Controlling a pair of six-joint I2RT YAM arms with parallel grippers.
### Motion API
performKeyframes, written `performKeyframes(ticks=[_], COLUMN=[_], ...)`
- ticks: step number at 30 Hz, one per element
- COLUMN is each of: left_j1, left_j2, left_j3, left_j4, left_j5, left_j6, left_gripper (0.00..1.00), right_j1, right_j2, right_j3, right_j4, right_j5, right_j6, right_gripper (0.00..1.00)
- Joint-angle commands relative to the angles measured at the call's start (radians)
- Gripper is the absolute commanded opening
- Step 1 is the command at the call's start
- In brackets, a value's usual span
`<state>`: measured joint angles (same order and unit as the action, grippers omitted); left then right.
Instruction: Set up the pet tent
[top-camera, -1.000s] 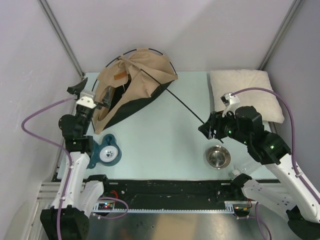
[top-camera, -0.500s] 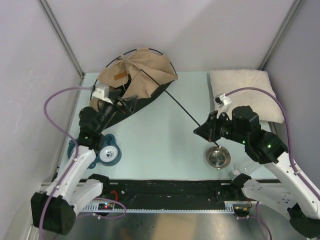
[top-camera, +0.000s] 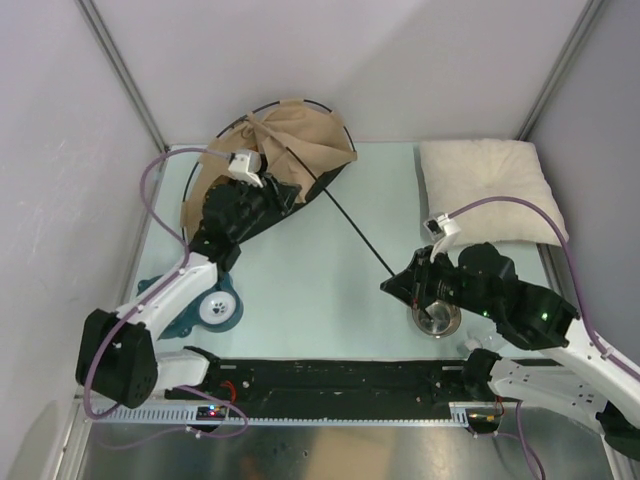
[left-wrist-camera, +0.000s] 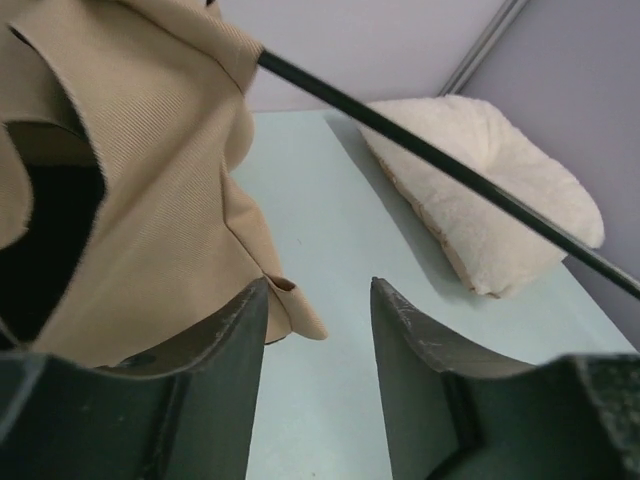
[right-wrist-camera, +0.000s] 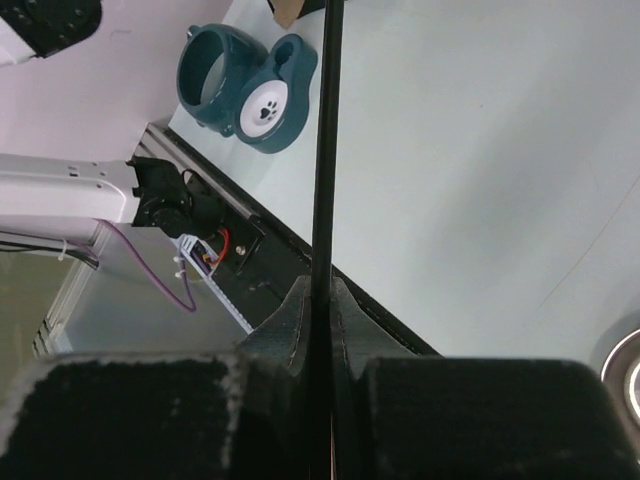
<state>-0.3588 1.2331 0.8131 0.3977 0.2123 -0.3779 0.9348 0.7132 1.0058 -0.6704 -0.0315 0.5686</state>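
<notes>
The pet tent (top-camera: 295, 140) is a crumpled heap of tan fabric with black edging at the table's back left. One thin black pole (top-camera: 355, 225) runs out of it towards the near right. My right gripper (top-camera: 392, 283) is shut on that pole (right-wrist-camera: 325, 150), which passes straight between its fingers (right-wrist-camera: 320, 290). My left gripper (top-camera: 290, 195) hovers at the tent's right edge. Its jaws (left-wrist-camera: 318, 290) stand partly open over bare table. A corner of tan fabric (left-wrist-camera: 130, 170) touches the left fingertip, and the pole (left-wrist-camera: 440, 165) crosses above.
A cream pillow (top-camera: 485, 185) lies at the back right, also visible from the left wrist (left-wrist-camera: 490, 190). A steel bowl (top-camera: 437, 315) sits under my right arm. A blue double pet bowl (top-camera: 205, 305) stands at the near left, seen as well in the right wrist view (right-wrist-camera: 245, 80).
My left arm swung from the tent's left side over to its right edge, and its jaws narrowed. My right gripper closed on the pole and drew it left and nearer.
</notes>
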Motion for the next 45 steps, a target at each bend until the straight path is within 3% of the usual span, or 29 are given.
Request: performKeyframes(ticks=[1,3,7,17,25,30,35,45], left_j1=[-0.065,-0.092,-0.139,-0.203,-0.211,-0.211,-0.212,-0.216], left_j2=[0.032,0.033,0.041,0.114,0.147,0.145,0.169,0.177], left_j3=[0.028,0.01,-0.016,0.05,0.102,0.121,0.152,0.118], left_j4=[0.021,0.02,0.015,-0.107,-0.125,-0.134,-0.175,-0.184], left_j5=[-0.107,-0.176,-0.297,-0.525,-0.569,-0.593,-0.572,-0.545], left_j6=[-0.043,-0.041,-0.033,-0.07,-0.071,-0.08,-0.086,-0.116], left_gripper=[0.51,0.61,0.63,0.43,0.34,0.36,0.23,0.43], right_j1=[0.055,0.067,0.072,0.073,0.074,0.074,0.074,0.073], right_j2=[-0.002,0.003,0.006,-0.003,0.002,-0.002,-0.003,0.003], right_j3=[-0.003,-0.003,-0.003,-0.003,-0.003,-0.003,-0.003,-0.003], right_j4=[0.067,0.08,0.09,0.098,0.103,0.097,0.096,0.095], right_j5=[0.09,0.101,0.114,0.134,0.135,0.141,0.143,0.147], right_j6=[0.063,0.068,0.076,0.08,0.075,0.074,0.072,0.066], right_gripper=[0.0,0.0,0.0,0.0,0.0,0.0,0.0,0.0])
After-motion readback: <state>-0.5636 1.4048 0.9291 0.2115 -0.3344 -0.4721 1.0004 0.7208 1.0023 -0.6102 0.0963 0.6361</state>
